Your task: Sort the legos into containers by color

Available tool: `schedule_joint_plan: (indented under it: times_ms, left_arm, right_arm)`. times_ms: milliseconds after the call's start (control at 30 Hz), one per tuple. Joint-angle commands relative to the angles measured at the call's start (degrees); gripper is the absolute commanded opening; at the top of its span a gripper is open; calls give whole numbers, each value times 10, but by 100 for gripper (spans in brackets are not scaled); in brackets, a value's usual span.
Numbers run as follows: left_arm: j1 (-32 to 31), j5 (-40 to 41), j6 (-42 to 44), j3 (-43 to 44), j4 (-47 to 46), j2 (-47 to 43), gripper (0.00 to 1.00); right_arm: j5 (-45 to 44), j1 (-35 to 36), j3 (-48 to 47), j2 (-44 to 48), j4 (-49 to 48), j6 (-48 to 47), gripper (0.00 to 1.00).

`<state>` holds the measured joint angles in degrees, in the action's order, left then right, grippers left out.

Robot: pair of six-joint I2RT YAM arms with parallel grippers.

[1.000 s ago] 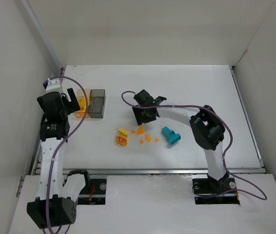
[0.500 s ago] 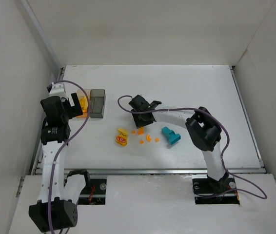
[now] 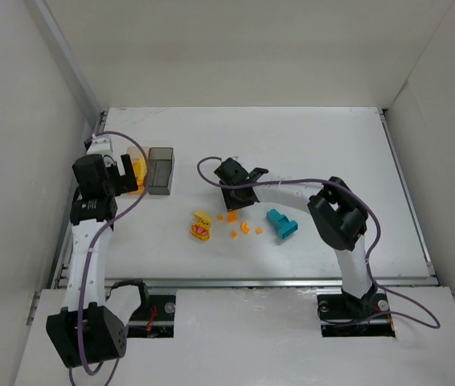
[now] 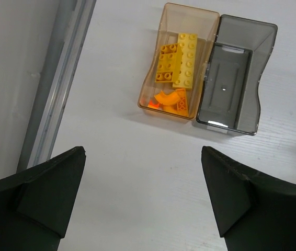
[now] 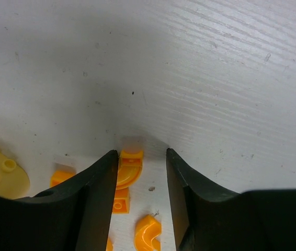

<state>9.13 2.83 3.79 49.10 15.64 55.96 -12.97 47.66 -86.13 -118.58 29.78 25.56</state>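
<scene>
Fingers of the right pincer (image 5: 141, 155) stand parted, astride a small orange curved lego (image 5: 128, 166) on the white worktop (image 5: 216, 78). Neighbouring orange bits (image 5: 148, 234) lie close, so closing may catch two or flick one away. The left pincer (image 4: 143, 175), wide open and empty, hovers just left of the amber translucent box (image 4: 187, 18) and the smoky grey box (image 4: 231, 83).

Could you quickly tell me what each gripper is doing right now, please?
Left gripper: open, empty.
Right gripper: open, straddling an orange curved lego, not clamped on it.
</scene>
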Motion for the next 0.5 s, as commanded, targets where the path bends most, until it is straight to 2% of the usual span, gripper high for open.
schedule_joint_plan:
  times_ms: [0,200,467]
  left_arm:
    - [-9,-34,-8,0,-14,-15,91]
    - [-26,-85,-13,-27,-32,-53,93]
    - [-31,-78,-7,-45,-38,-88,94]
  right_arm:
    - [36,2,14,5,3,33,47]
    - [30,2,-3,10,28,27,43]
    - [57,2,26,-2,6,39,24]
